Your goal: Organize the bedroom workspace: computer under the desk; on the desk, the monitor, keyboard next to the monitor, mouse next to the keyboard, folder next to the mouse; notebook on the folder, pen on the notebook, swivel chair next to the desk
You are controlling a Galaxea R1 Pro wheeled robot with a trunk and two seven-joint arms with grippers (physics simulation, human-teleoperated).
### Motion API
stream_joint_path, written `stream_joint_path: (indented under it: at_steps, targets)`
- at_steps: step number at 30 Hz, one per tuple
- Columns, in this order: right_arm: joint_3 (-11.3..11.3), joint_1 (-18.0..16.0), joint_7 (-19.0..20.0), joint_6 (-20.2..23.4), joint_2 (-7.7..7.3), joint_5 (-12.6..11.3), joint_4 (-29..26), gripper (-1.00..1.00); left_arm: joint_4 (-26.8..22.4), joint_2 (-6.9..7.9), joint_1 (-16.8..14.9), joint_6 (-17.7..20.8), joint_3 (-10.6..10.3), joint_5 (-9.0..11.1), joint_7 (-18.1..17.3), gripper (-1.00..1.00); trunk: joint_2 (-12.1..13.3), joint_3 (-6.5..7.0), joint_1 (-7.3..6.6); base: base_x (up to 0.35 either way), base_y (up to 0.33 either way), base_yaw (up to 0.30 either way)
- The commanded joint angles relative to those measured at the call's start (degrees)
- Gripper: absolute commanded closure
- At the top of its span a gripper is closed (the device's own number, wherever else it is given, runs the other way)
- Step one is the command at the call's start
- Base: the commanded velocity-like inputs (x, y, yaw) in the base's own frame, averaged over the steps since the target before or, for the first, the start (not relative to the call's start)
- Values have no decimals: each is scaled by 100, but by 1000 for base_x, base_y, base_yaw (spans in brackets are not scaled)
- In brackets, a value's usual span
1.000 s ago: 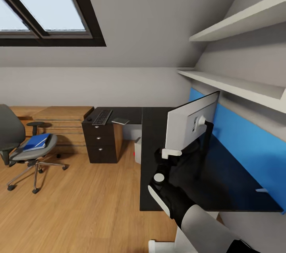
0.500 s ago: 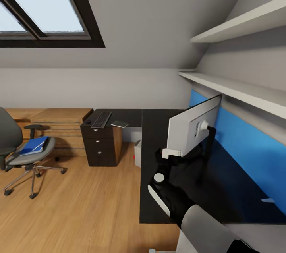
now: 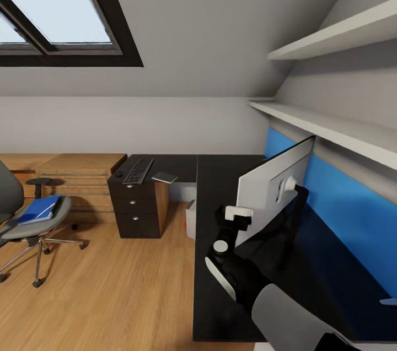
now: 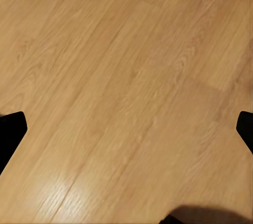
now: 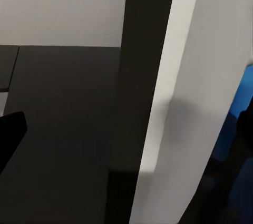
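Monitor [image 3: 270,191], flat pale back, over glossy desk [image 3: 220,185]

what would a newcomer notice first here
Probably the monitor, tilted above the black desk with the right tool at its near side edge. Then the blue folder lying on the swivel chair at far left, and the skylight overhead.

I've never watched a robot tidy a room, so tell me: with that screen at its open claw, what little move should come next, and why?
Probably move the open right claw in a little, then close it on the monitor's edge to get a grip. The right claw is open around the screen's near side edge, the monitor leans tilted over the black desktop, and the keyboard waits on the far end.
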Motion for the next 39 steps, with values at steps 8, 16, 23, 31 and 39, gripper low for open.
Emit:
stream_joint_path:
  at_steps: [8, 16, 23, 31, 39]
  targets:
    - [26, -10, -40, -20, 0, -65, 10, -100, -14, 8, 4, -8, -53, 41, 45, -100, 315, 136, -174, 10, 0, 0]
    - [3, -9, -46, -10, 0, -81, 16, -100, -14, 8, 4, -13, -44, 41, 47, -100, 355, 154, -196, 1, 0, 0]
    - [-40, -10, -253, -5, 0, -100, 28, -100, -7, 8, 4, -15, -35, 49, 64, -100, 355, 154, -196, 0, 0, 0]
    - [-56, -7, -516, 2, 0, -109, 29, -100, -6, 8, 4, -15, -39, 50, 65, -100, 355, 154, -196, 0, 0, 0]
    - [-73, -10, -554, 3, 0, -119, 36, -100, -5, 8, 4, -15, -36, 50, 64, -100, 355, 154, -196, 0, 0, 0]
